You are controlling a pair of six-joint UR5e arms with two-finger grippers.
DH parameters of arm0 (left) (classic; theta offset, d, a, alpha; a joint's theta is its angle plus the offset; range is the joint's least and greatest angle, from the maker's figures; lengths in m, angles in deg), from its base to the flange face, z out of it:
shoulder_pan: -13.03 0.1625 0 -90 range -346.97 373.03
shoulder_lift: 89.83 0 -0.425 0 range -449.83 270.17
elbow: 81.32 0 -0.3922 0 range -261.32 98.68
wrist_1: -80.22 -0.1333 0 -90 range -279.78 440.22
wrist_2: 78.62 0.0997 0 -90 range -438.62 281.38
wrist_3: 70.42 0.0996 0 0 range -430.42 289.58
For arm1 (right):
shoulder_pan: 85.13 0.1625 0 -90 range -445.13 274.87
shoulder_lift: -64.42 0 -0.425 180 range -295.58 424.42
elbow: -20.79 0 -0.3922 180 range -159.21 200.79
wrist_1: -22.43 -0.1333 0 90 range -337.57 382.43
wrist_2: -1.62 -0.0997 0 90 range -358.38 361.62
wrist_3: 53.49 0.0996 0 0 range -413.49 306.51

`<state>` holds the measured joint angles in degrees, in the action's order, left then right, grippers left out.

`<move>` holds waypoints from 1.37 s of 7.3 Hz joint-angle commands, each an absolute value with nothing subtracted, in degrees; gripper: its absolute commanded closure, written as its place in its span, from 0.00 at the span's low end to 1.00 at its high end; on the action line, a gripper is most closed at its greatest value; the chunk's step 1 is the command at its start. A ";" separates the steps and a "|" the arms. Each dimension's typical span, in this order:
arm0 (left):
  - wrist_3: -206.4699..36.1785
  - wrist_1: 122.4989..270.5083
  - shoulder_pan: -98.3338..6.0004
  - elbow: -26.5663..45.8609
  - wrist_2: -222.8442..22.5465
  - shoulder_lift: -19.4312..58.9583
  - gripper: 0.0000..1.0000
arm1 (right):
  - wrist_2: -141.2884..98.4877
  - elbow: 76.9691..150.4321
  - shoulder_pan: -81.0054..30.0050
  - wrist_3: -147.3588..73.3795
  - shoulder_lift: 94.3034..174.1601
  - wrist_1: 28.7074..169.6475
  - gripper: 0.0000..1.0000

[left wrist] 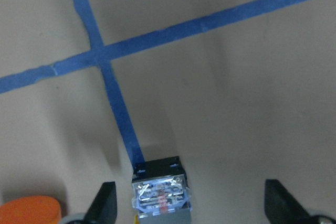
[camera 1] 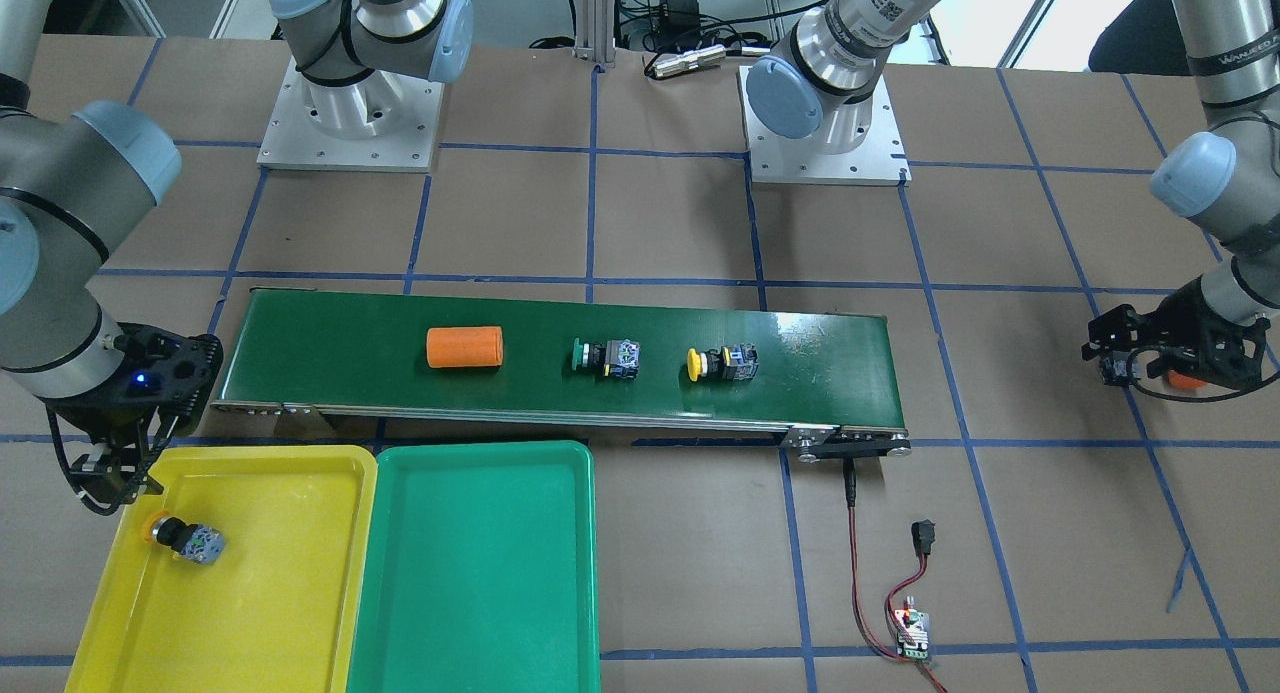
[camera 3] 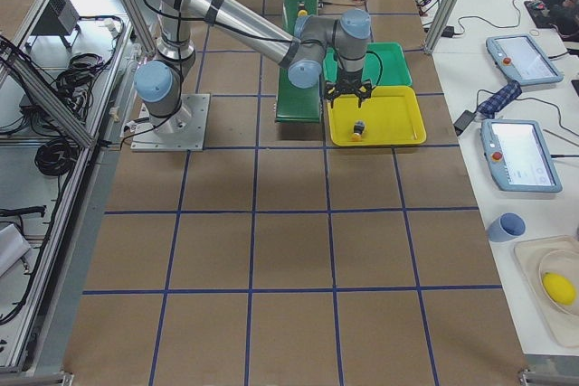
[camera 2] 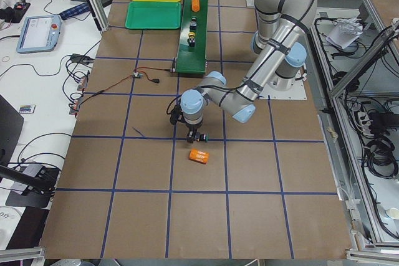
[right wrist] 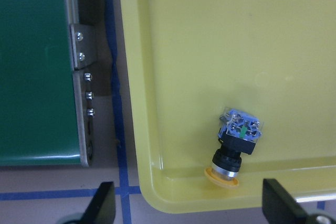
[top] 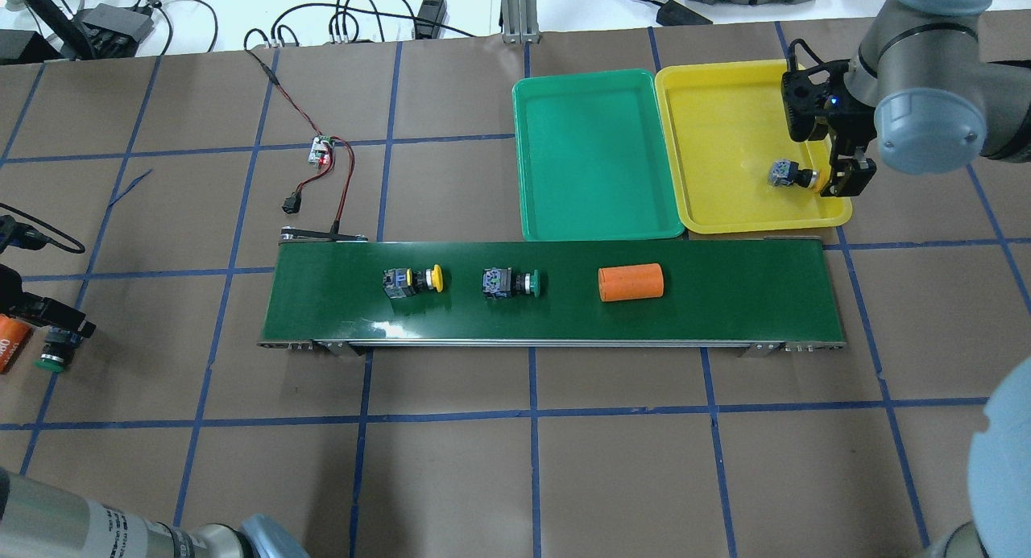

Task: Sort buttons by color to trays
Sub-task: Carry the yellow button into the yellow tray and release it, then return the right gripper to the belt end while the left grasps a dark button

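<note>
Facing the robot, the conveyor belt [camera 1: 330, 343] carries three things well apart in a row: one orange cylinder [camera 1: 464, 347], one green-capped button [camera 1: 605, 357], one yellow-capped button [camera 1: 722, 364], with bare belt at both ends. The yellow tray [camera 1: 290, 613] and green tray [camera 1: 475, 573] lie rim to rim just off the belt's edge; a second yellow-capped button [camera 1: 188, 539] lies by the yellow tray's outer rim, the right pincer [camera 1: 110, 478] over that rim. Overhead, the left pincer [top: 56, 339] hangs over a second green-capped button [top: 52, 358], a second orange cylinder [top: 6, 342] just beside, wide bare table [top: 612, 477] between them and the belt. Left wrist view: pincer wide open, that button between its fingers [left wrist: 105, 205], touching neither. Right wrist view: pincer spread wide, gripping nothing, button's cap against the tray wall. In all four buttons, two cylinders, two trays
</note>
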<state>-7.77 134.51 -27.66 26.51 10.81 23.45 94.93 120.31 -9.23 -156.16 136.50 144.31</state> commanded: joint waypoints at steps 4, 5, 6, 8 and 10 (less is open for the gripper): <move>-9.68 134.54 -27.49 26.34 14.55 25.04 0.42 | 94.70 136.42 -6.65 -157.81 148.15 144.86 0.00; -9.77 134.45 -27.49 26.17 14.55 25.04 0.81 | 94.70 139.68 -4.82 -157.64 150.18 146.08 0.00; -9.77 134.45 -27.75 25.47 14.55 24.43 1.00 | 95.22 141.62 -1.67 -157.12 150.47 147.31 0.00; -15.18 134.71 -32.03 26.33 14.64 19.45 1.00 | 95.58 143.75 0.91 -150.65 149.77 152.68 0.00; -18.28 136.03 -37.92 28.01 13.77 13.99 1.00 | 94.96 143.75 3.18 -147.37 149.07 152.68 0.00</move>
